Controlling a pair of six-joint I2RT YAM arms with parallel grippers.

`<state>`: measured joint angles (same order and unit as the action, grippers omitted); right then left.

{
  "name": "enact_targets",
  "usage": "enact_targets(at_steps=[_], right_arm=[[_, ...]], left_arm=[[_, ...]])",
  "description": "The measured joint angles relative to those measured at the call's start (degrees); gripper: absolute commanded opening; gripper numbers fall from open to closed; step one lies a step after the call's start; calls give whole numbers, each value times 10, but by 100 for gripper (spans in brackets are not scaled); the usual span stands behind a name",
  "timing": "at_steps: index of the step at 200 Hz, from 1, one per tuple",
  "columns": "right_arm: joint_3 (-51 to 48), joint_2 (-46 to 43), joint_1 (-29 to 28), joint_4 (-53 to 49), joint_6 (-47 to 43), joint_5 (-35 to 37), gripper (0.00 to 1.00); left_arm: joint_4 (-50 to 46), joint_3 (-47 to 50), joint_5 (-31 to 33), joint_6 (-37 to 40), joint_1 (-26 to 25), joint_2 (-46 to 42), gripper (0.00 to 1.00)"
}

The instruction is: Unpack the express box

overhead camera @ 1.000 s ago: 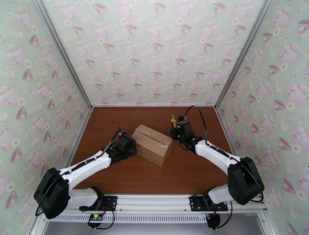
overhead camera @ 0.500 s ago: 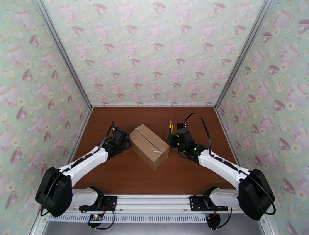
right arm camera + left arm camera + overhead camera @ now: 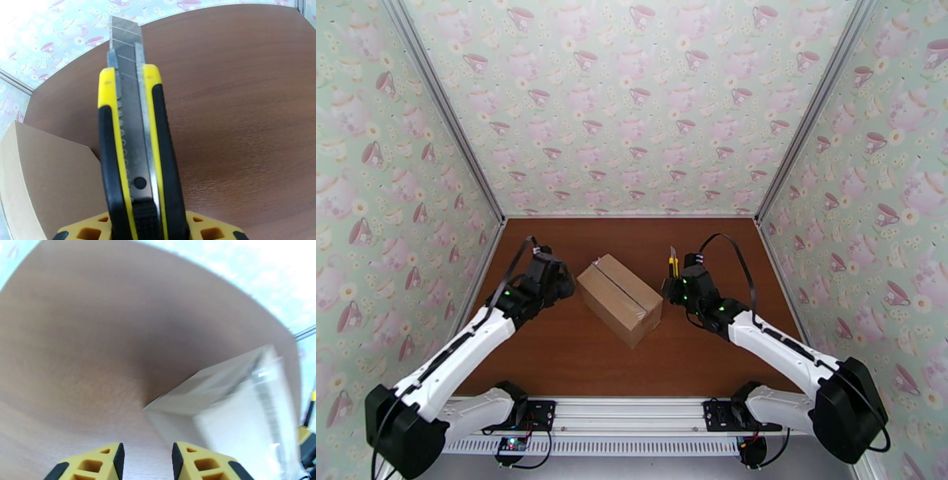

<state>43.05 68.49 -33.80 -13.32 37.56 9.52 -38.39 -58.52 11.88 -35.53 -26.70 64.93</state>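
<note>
Now, right pincer: pinching a yellow-and-black knife, held upright with the blade out, just right of the box and not touching it.
Left pincer: spread a little, nothing between its fingers, near the box's left end but apart from it.
Box: on the worktop between the two arms, set at an angle, flaps shut, tape along the seam.
Hard to see: the left wrist view is blurred and the box's edges smear. The lower edge of each wrist view cuts off the fingers. The knife handle hides where the right fingers grip.
</note>
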Motion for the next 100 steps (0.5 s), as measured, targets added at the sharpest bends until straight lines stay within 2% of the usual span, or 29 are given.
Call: enact_targets(at_steps=[24,53,100], right_arm=[[0,-11,0,-10,-3,-1,0],[0,-31,0,-19,-3,-3,0],[-9,-66,0,-30,-2,-9,0]], left_arm=[[-4,-61,-13,11,-23,26,40],[10,-116,-36,22,-66,96,40],[42,-140,-63,30,-99,192,40]])
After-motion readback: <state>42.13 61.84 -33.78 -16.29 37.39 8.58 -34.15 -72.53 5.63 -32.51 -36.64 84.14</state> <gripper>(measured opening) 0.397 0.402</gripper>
